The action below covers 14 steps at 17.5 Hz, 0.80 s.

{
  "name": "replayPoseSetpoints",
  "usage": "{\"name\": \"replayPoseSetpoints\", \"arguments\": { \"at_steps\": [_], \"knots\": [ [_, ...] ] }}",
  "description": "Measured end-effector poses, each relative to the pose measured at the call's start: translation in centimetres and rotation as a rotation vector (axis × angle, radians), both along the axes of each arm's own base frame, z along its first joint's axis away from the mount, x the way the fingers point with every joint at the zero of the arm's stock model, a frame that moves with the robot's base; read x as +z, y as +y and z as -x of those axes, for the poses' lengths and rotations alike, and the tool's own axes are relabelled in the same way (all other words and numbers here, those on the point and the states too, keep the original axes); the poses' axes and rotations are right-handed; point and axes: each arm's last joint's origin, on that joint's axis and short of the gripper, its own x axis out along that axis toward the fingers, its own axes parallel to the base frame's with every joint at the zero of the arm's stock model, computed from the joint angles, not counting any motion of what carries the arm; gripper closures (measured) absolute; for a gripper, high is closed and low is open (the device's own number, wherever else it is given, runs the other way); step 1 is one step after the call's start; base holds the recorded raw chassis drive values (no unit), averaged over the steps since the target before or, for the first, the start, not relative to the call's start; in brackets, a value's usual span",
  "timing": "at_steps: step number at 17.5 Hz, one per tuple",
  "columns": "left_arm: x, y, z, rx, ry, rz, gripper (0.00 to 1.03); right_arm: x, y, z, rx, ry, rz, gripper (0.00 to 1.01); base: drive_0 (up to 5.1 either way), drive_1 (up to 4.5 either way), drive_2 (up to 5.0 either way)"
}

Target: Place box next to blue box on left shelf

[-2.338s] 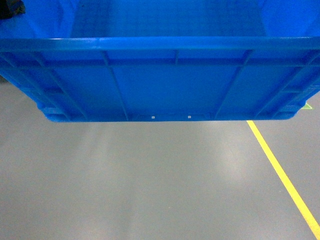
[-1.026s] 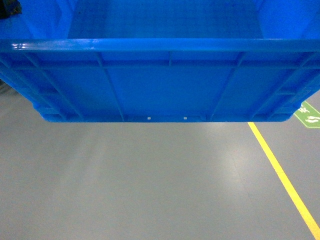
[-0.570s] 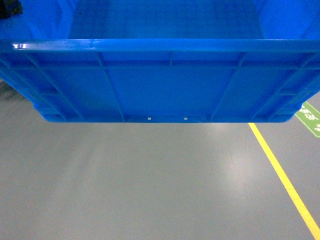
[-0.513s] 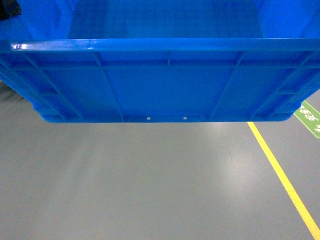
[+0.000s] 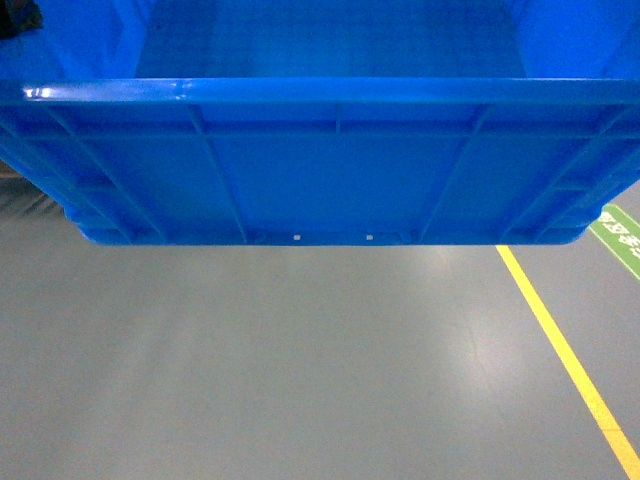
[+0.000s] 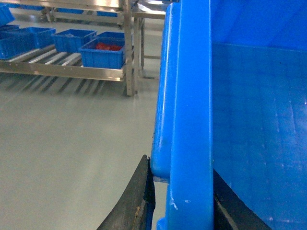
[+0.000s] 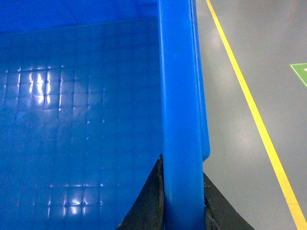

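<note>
The box (image 5: 340, 160), a large bright-blue crate, hangs above the grey floor and fills the top half of the head view. My left gripper (image 6: 180, 165) is shut on its left rim (image 6: 192, 120), with one black finger (image 6: 139, 201) outside the wall and one inside. My right gripper (image 7: 182, 165) is shut on the right rim (image 7: 180, 96) the same way. The left shelf (image 6: 62, 72), a steel rack with white rollers, stands far off at the upper left of the left wrist view. On it sits a blue box (image 6: 101, 53) holding something red, with more blue boxes (image 6: 72, 38) beside it.
A yellow floor line (image 5: 565, 350) runs down the right side, with a green floor marking (image 5: 622, 238) beyond it. The yellow line (image 7: 249, 105) also shows in the right wrist view. Open grey floor (image 6: 62, 143) lies between me and the shelf.
The floor has slid under the held box: the green marking came into view at the right and a dark ribbed patch appeared at the left edge. Both grips are unchanged.
</note>
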Motion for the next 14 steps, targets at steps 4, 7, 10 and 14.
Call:
{"name": "replayPoseSetpoints", "arguments": {
  "at_steps": [4,7,10,14],
  "knots": [
    [0.01,0.00,0.00,-0.001,-0.001,0.000,0.85,0.01,-0.02,-0.01,0.000,-0.001,0.000,0.92,-0.1,4.27,-4.4],
    [0.01,0.01,0.00,0.002,-0.001,0.001,0.86,0.03,0.00,-0.01,0.001,-0.003,0.000,0.92,0.0,4.29,-4.4],
    [0.00,0.01,0.00,0.002,0.000,0.000,0.86,-0.03,0.00,0.01,0.001,0.002,0.000,0.92,0.1,4.44,-4.2],
    [0.00,0.00,0.00,0.002,0.000,0.001,0.86,0.01,0.01,0.00,0.001,-0.002,0.000,0.92,0.1,4.41,-4.3]
  ]
}}
